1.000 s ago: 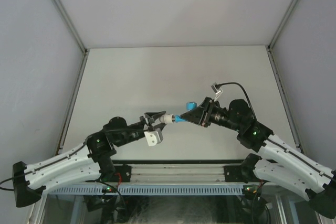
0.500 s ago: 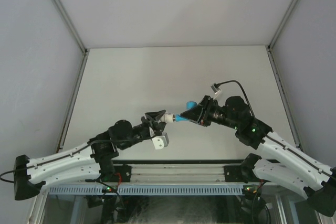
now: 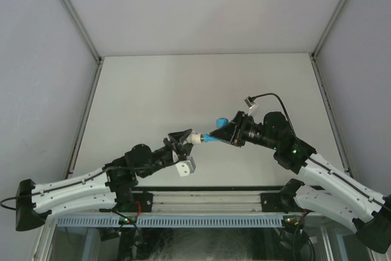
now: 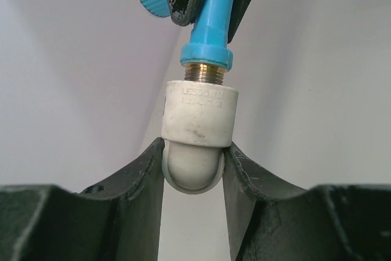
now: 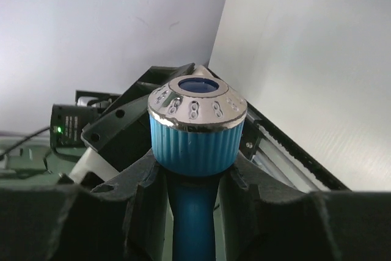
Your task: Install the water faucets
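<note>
Jaws: left gripper (image 4: 194, 163) was clenched on the white fitting (image 4: 198, 120), right gripper (image 5: 194, 172) on the blue faucet (image 4: 211, 32) under its handle (image 5: 195, 132).
Faucet: sat mid-frame in the top view, held off the table (image 3: 201, 84), nose in the fitting.
Fitting: only its rounded end was pinched; I feared it would swivel or pop out under torque.
Thread (image 4: 204, 73): brass turns showed bare; I judged cross-threading likely if the arms' axes diverged.

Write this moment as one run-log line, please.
left gripper: shut on pipe fitting | right gripper: shut on blue faucet | threaded end: at fitting mouth, threads showing | faucet not fully seated
</note>
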Controlling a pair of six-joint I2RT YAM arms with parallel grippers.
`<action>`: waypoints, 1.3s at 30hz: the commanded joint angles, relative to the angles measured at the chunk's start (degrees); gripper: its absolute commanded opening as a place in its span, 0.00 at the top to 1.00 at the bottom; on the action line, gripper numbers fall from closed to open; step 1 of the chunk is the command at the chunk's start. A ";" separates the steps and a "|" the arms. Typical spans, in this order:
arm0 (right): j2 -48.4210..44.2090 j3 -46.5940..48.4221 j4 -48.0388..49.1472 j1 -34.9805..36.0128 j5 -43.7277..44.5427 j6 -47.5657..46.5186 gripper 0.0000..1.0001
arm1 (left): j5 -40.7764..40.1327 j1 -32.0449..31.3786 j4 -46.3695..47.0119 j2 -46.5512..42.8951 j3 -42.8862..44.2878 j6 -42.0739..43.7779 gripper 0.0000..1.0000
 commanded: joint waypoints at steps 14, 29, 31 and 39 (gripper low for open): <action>-11.67 -1.75 6.05 12.98 5.65 -59.62 1.00 | 25.66 9.55 -10.37 -3.83 9.57 -20.53 1.00; -19.40 -1.61 -6.69 20.03 -0.07 -111.95 1.00 | 58.29 21.45 -30.13 4.41 24.33 -33.93 1.00; -20.06 -1.59 -6.07 21.05 0.20 -117.16 1.00 | 60.67 22.52 -31.16 6.02 25.61 -36.14 1.00; -15.44 3.45 -11.21 29.21 10.01 -128.56 1.00 | 60.40 23.33 -40.35 14.16 30.75 -37.50 1.00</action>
